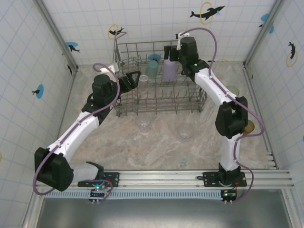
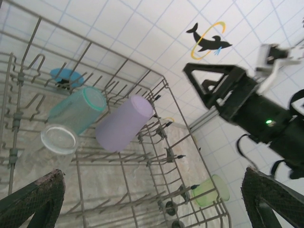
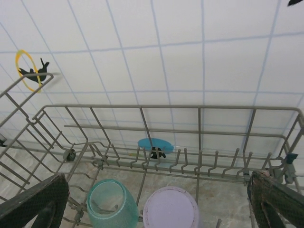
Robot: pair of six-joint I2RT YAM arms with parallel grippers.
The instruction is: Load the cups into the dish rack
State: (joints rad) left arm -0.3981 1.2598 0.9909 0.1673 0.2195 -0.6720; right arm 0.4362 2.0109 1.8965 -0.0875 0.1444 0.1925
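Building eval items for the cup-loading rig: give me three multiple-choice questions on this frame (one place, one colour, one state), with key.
1. Relative to the dish rack, where is the light green cup?
A. inside it
B. on the table, to its right
C. balanced on its rim

2. What colour is the cup next to the teal cup in the rack?
A. amber
B. lavender
C. red

3. How is the left gripper?
A. open, empty
B. shut on a clear cup
C. shut on nothing

Key:
1 B, it stands outside the rack's right wall.
2 B, the lavender cup sits beside the teal one.
3 A, its fingers are spread wide with nothing between them.
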